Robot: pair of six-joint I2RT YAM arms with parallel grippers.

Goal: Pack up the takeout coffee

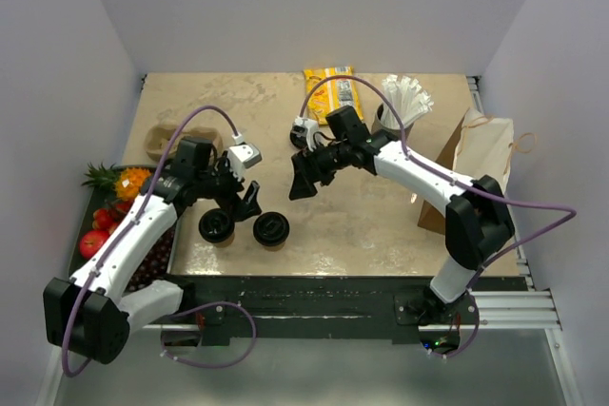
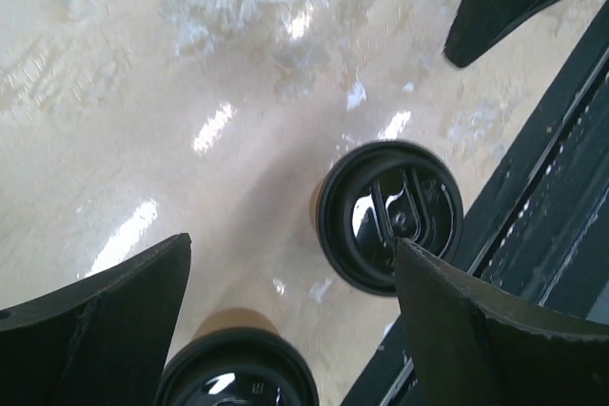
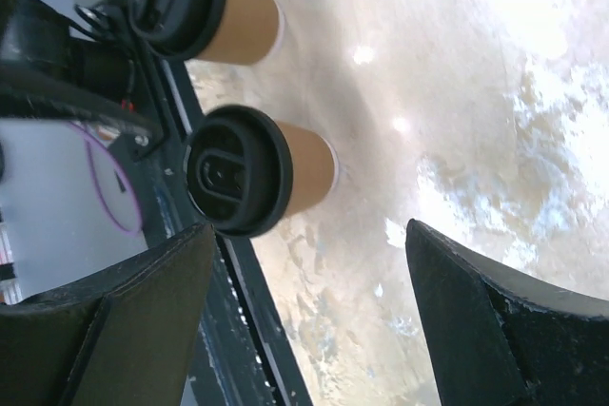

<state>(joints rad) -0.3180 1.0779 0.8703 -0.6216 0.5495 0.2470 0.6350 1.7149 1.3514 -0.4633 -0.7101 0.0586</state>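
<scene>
On the beige marbled table (image 1: 381, 225), two lidded kraft coffee cups stood upright side by side near the front edge, close together but apart. The left gripper (image 1: 247, 202) hung just behind and above them, between the left cup (image 1: 217, 226) and the right cup (image 1: 271, 230), its fingers spread wide around nothing. The right gripper (image 1: 301, 185) hovered farther back, beyond the right cup, its fingers likewise splayed and empty.

From above, the black lids (image 2: 390, 216) covered nearly all of the cup walls. In the left wrist view the frame edge cut off most of the left cup.

The left arm reached diagonally inward with its wrist tipped down. The right arm bent by the paper bag (image 1: 481, 154), its forearm stretching leftward.
</scene>
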